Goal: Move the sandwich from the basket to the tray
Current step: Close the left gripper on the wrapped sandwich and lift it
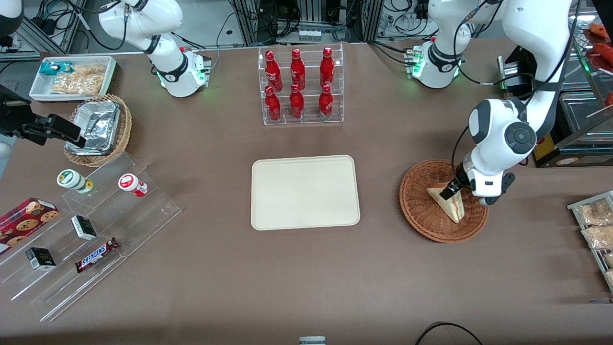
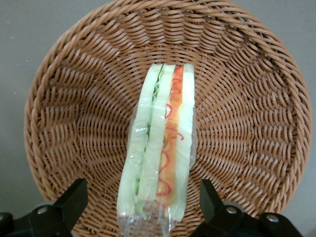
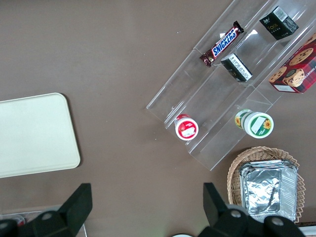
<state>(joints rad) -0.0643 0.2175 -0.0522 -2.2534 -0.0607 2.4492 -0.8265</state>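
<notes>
Straddling sandwich point(image 2: 160, 148) | jaws point(image 2: 143, 202) wide open, gripping nothing | sandwich lies in basket point(image 2: 74, 98)

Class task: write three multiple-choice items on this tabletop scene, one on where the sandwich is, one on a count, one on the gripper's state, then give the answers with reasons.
1. Where is the sandwich?
A on the tray
B in the basket
C in the bottle rack

2. How many red bottles stand in the clear rack?
A four
B six
C eight

3. The gripper is:
A open, fingers either side of the sandwich
B shut on the sandwich
C above the tray

Answers: 1 B, it lies inside the basket, the tray is bare. 2 B, two rows of three. 3 A, gaps show beside both fingers.
</notes>
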